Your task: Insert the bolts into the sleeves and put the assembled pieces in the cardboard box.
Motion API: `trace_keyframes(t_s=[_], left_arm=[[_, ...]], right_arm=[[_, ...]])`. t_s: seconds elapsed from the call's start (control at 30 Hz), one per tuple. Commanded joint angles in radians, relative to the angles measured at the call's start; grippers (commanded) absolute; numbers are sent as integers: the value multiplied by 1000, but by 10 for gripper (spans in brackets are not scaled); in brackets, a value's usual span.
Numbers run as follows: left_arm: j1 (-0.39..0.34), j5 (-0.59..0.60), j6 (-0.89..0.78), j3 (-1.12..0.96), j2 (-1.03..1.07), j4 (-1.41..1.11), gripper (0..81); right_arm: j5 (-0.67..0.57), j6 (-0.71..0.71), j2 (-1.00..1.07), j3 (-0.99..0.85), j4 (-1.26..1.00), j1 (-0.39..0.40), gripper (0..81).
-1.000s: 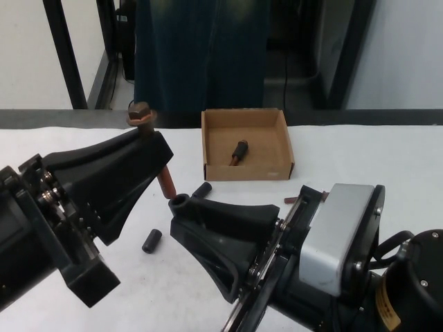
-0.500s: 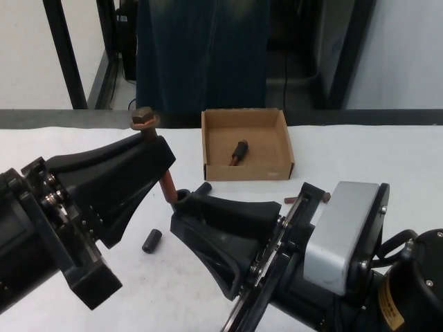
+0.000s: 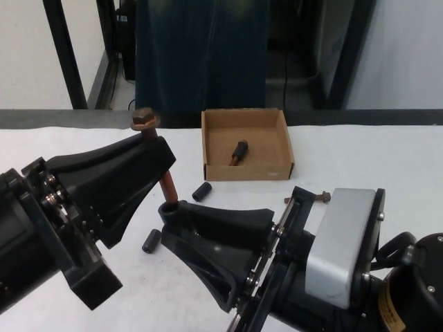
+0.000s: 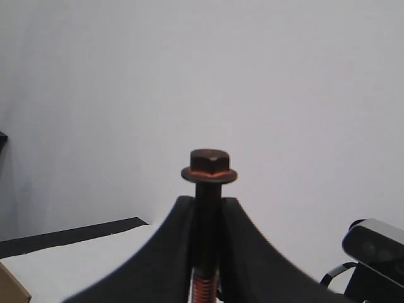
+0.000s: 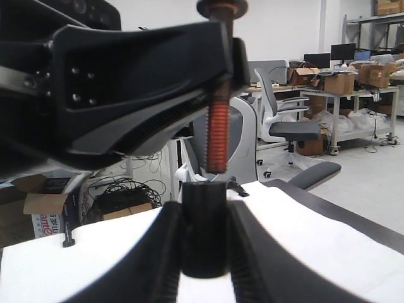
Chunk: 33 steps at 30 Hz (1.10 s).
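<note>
My left gripper (image 3: 161,152) (image 4: 207,218) is shut on a copper bolt (image 3: 166,181) (image 4: 208,180), held upright with its hex head on top. My right gripper (image 3: 173,216) (image 5: 204,243) is shut on a black sleeve (image 3: 169,207) (image 5: 204,227), open end up. In the right wrist view the bolt's threaded tip (image 5: 218,142) hangs just above the sleeve's mouth, apart from it. The cardboard box (image 3: 212,142) stands at the back middle of the bench with one assembled piece (image 3: 239,151) inside.
Two loose black sleeves lie on the white bench (image 3: 374,159), one (image 3: 201,191) in front of the box and one (image 3: 151,240) nearer, between the arms. A loose bolt (image 3: 309,199) lies by the right arm's body.
My right gripper has carried the sleeve leftward and a little nearer, bringing it under the bolt's tip. The left gripper with the bolt has barely shifted.
</note>
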Motion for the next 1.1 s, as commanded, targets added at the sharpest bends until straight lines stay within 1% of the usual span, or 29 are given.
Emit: trace_keyframes(t_s=[0.0, 0.1, 0.33, 0.47, 0.53, 1.0, 1.07], left_arm=[[-4, 17, 7, -1, -9, -3, 8], [-4, 17, 7, -1, -9, 4, 8], [-4, 17, 5, -1, -9, 3, 8], [-4, 19, -61, -1, -9, 3, 8], [-4, 20, -61, -1, -9, 3, 8], [-4, 25, -61, -1, -9, 21, 8], [-4, 24, -61, -1, -9, 27, 8]], right_arm=[[-3, -6, -1, -14, -30, 2, 3], [-3, -43, -1, -14, -34, 2, 3], [-1, -43, -1, -14, -34, 2, 3], [47, -43, -1, -14, -34, 2, 3], [62, -43, -1, -14, -34, 2, 3], [67, -43, -1, -14, -34, 2, 3], [96, -43, -1, -14, -34, 2, 3]])
